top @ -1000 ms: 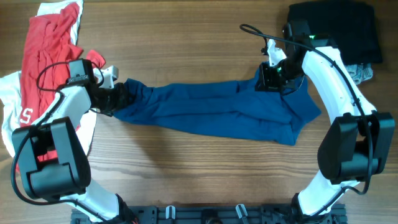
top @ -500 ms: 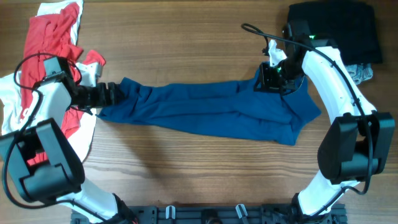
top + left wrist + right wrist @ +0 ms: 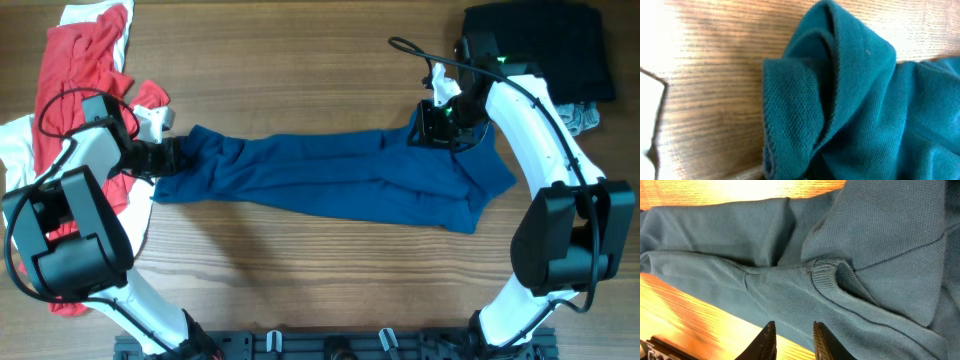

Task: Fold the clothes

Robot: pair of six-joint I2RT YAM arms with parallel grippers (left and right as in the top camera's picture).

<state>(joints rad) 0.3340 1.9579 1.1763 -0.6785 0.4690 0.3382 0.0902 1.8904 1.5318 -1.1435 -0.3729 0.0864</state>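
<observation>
Blue T-shirt (image 3: 340, 185) lies stretched in a long rumpled band across the middle of the table (image 3: 300, 70), left end narrow, right end wider and folded over itself. Left gripper (image 3: 168, 156) sits at the shirt's left end, jaws closed, pinching a bunched fold; in the left wrist view that fold stands up off the wood and hides the fingers. Right gripper (image 3: 793, 327) is over the shirt's right end near the back edge; fingers slightly parted, nothing between them, cloth and a ribbed edge (image 3: 830, 272) just ahead. Red garment (image 3: 75, 80) is heaped at the back left corner, partly on a white garment (image 3: 15, 170) along the left edge. Black garment (image 3: 545, 45) is at the back right corner; grey cloth (image 3: 585, 118) just beside it.
</observation>
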